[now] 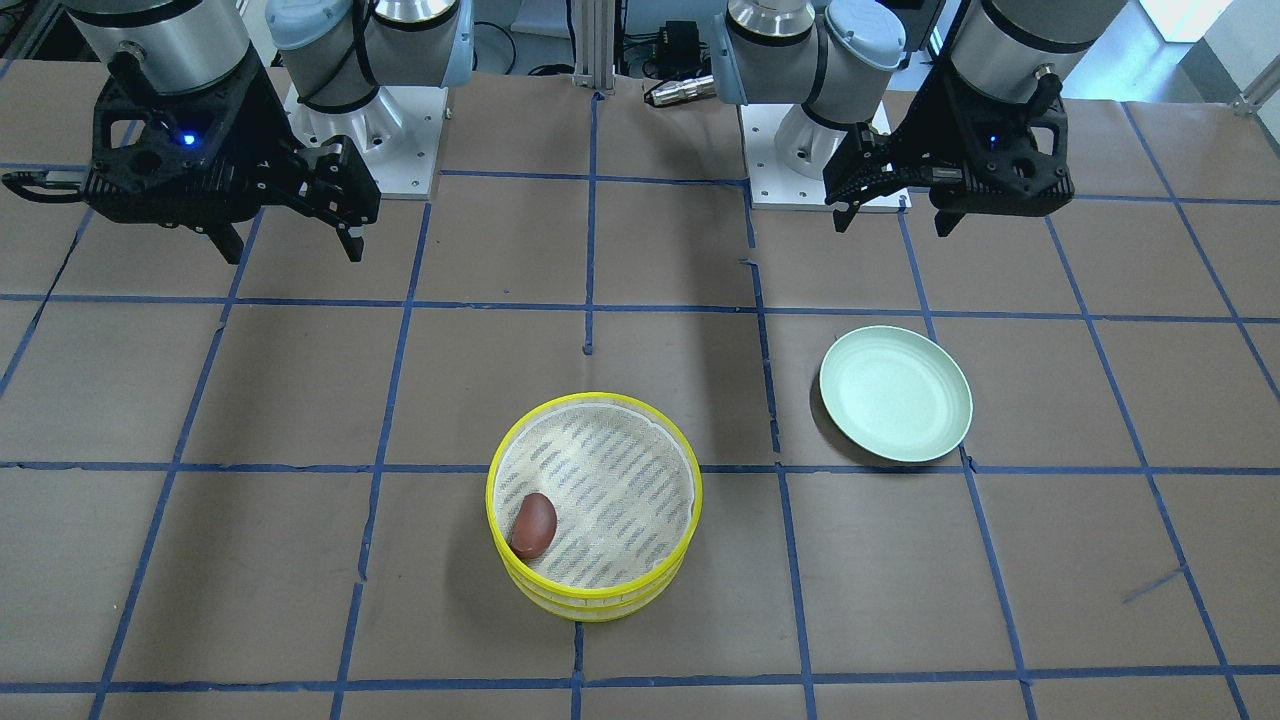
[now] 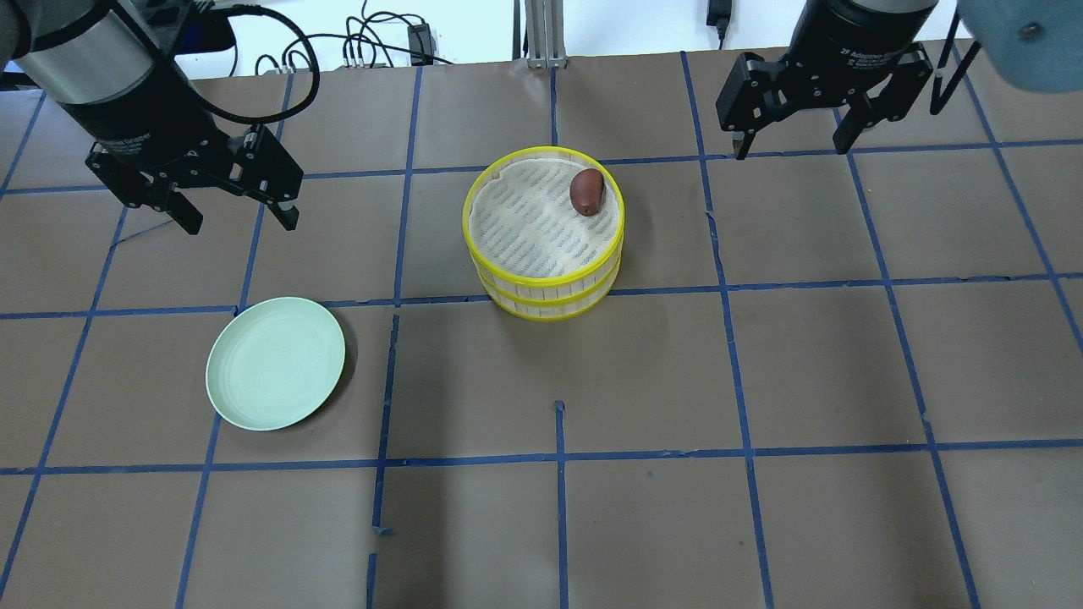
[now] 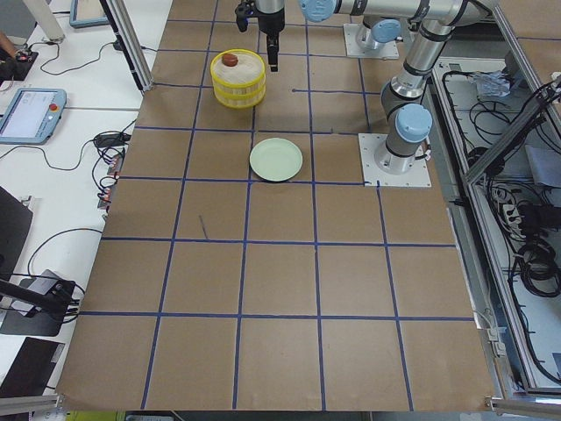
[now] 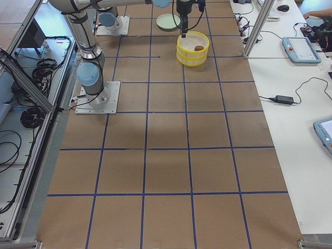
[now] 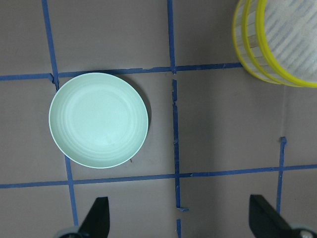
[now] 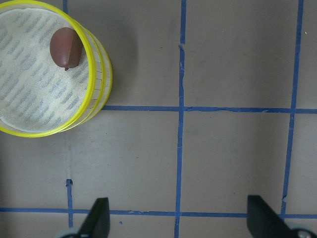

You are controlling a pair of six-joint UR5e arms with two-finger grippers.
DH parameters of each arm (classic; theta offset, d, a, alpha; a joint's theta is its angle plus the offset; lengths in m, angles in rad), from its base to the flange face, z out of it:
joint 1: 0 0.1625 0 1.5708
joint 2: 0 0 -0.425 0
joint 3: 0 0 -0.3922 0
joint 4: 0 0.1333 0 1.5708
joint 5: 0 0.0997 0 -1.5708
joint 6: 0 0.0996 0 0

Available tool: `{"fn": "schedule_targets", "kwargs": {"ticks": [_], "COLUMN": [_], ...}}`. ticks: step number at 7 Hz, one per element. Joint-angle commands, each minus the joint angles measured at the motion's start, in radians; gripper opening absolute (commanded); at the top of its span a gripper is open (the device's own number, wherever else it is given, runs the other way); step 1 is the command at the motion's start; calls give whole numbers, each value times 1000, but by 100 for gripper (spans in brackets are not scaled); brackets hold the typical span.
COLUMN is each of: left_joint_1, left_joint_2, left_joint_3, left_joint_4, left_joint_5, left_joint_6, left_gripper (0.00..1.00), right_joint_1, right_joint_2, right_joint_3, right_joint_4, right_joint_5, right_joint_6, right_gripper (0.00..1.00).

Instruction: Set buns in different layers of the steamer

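Observation:
Two yellow-rimmed steamer layers [image 2: 546, 296] stand stacked at the table's middle. They also show in the front view [image 1: 600, 594]. The reddish-brown bun [image 2: 586, 191] lies on the top layer's mesh near its rim, and shows in the front view [image 1: 533, 524] and the right wrist view [image 6: 65, 47]. The white bun is hidden or out of view. My left gripper [image 2: 241, 222] is open and empty, raised beyond the pale green plate [image 2: 276, 363]. My right gripper [image 2: 794, 150] is open and empty, raised to the right of the steamer.
The plate [image 1: 895, 394] holds nothing and lies left of the steamer in the overhead view. The table is brown paper with a blue tape grid. Arm bases stand at the robot's side of the table.

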Motion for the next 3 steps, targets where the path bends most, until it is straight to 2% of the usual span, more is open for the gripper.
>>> {"fn": "schedule_targets", "kwargs": {"ticks": [1, 3], "left_joint_1": [-19, -19], "left_joint_2": [1, 2], "left_joint_3": [0, 1], "left_joint_4": [5, 11], "left_joint_5": [0, -1], "left_joint_6": [-27, -30], "left_gripper": [100, 100], "right_joint_1": [1, 2], "right_joint_2": [0, 0], "right_joint_3": [0, 2], "right_joint_4": [-2, -3], "right_joint_5": [0, 0], "right_joint_6": [-2, -2], "right_gripper": [98, 98]}}
